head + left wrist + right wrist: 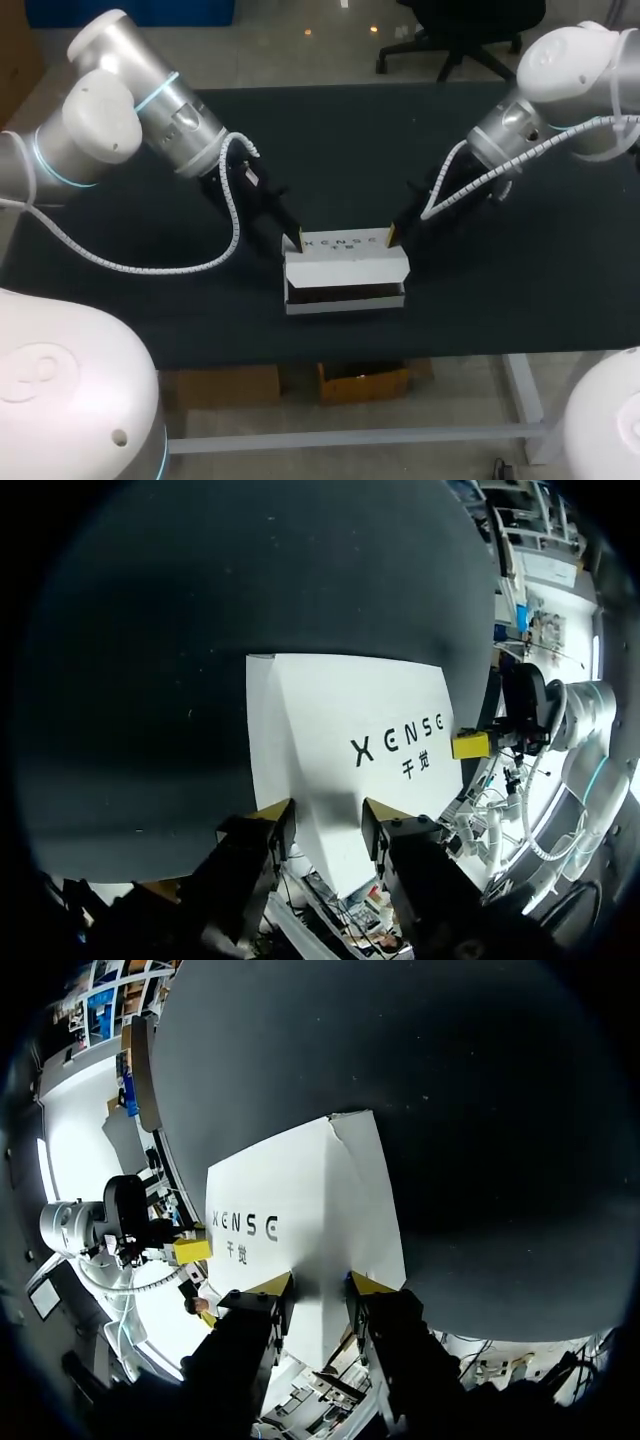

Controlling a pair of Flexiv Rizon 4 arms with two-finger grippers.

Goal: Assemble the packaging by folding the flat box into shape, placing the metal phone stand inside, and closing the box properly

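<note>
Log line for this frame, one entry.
box: white, formed, on table, dark gap along front | left tool: at box's left end | right tool: at box's right end | phone stand: not visible

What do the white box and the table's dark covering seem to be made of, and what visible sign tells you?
The white box is probably thin matte cardboard: crisp folds, thin wall edges. The dark covering looks like matte cloth or a mat: no glare, pale specks. Which of the two cannot be told.
</note>
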